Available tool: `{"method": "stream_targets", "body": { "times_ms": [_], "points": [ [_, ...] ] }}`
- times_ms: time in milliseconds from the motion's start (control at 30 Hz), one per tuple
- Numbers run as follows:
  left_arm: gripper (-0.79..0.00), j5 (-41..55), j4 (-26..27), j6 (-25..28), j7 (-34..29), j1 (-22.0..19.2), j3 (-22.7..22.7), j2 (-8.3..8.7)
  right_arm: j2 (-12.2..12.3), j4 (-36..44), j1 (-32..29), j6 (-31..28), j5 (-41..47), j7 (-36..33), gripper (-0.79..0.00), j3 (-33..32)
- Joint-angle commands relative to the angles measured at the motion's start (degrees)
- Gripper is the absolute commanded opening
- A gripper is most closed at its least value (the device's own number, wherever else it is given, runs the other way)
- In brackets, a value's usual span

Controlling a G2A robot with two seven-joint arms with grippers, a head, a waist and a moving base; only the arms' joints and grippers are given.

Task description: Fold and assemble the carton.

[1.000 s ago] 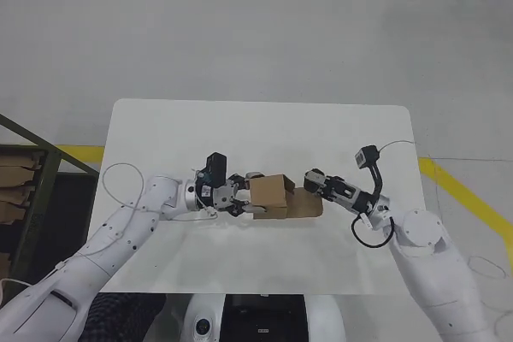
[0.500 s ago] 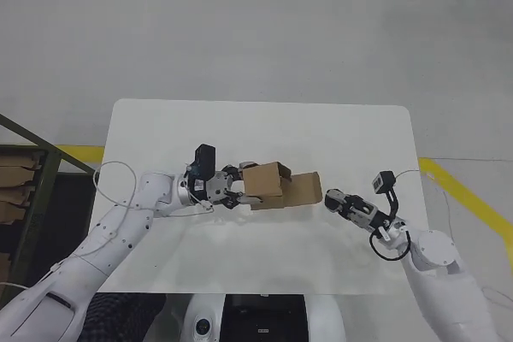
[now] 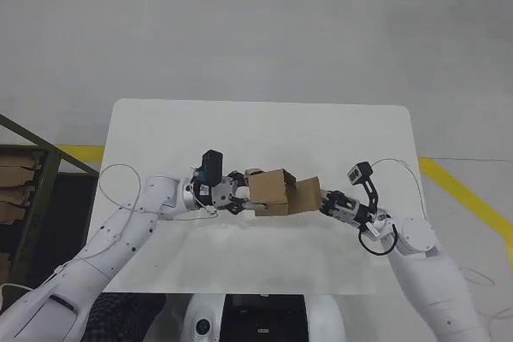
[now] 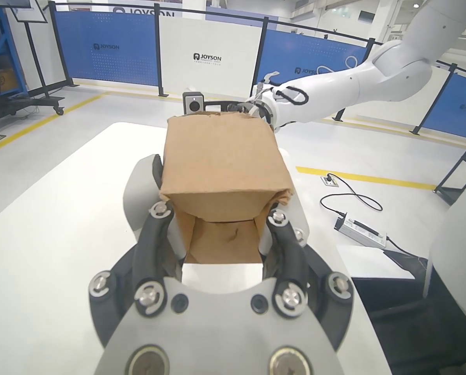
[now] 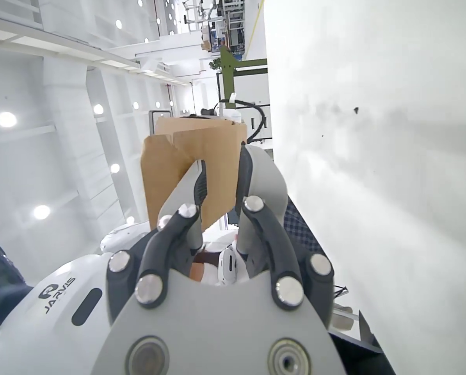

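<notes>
Though creased, boxy brown cardboard carton (image 3: 274,190)

The brown cardboard carton (image 3: 274,190) is partly folded into a box over the table's (image 3: 256,128) middle, one open flap (image 3: 308,195) jutting sideways.

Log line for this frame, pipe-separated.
left gripper: shut on carton, over table | right gripper: open, fingertips at end flap | end flap: angled out, not closed

Left gripper (image 4: 221,197) clamped across the carton (image 4: 221,158), right gripper (image 5: 221,165) facing it, jaws parted, pressing its far end.
</notes>
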State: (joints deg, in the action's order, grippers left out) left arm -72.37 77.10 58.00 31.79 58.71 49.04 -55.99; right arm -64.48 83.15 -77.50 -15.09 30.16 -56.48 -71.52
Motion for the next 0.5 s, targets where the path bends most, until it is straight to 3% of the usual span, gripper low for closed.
{"method": "stream_targets", "body": {
  "times_ms": [0,467],
  "points": [
    [-0.36,-0.4,-0.2,0.0,-0.8,-0.4,-0.5,-0.15,0.0,1.0,-0.2,-0.1,-0.3,-0.1,-0.631,0.2],
    [-0.354,-3.3,-0.9,-0.2,-1.9,-0.6,-0.3,-0.75,0.5,6.6,-2.6,0.6,-4.4,1.9,-0.622,-0.7]
  ]
}}
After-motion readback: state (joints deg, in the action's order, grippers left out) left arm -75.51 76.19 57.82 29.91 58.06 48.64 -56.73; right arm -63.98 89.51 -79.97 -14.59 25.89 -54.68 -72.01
